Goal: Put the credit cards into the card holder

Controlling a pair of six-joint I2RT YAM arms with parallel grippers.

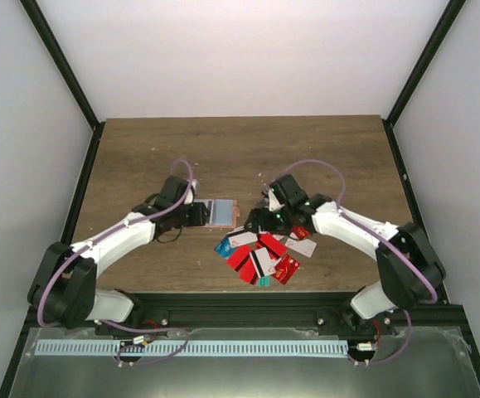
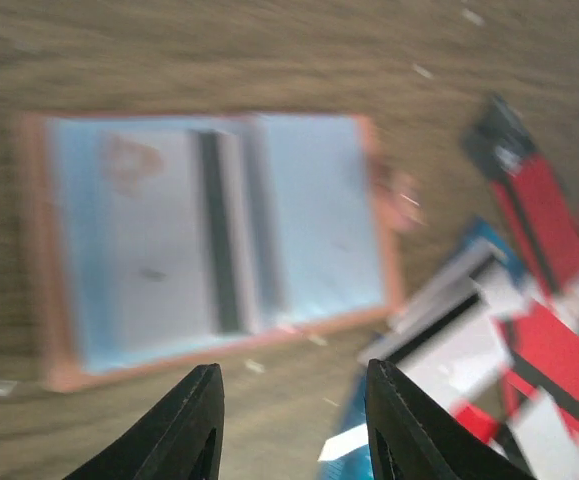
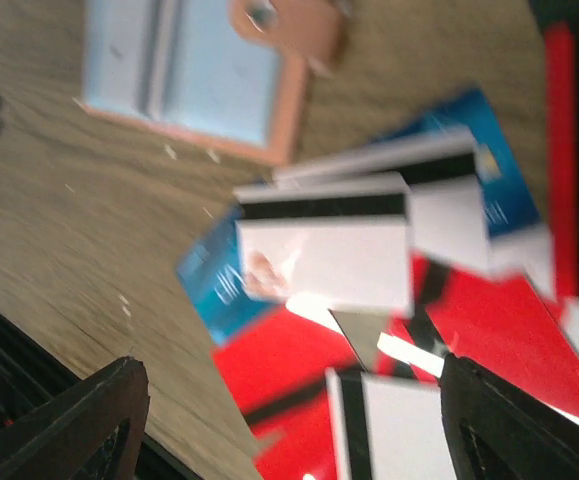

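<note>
Card holder [image 2: 319, 220] was blurred in both wrist views, cropped in the right one. Credit cards [image 3: 329, 265] overlapped, hiding lower ones. Left gripper [image 2: 291, 370] and right gripper [image 3: 291, 380] stood spread, empty.

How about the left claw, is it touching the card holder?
Apart. The left wrist view shows a strip of bare tabletop between the left gripper and the card holder.

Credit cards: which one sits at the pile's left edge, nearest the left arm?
The blue plastic card, half tucked under a white black-striped card; every other card lies further right.
</note>
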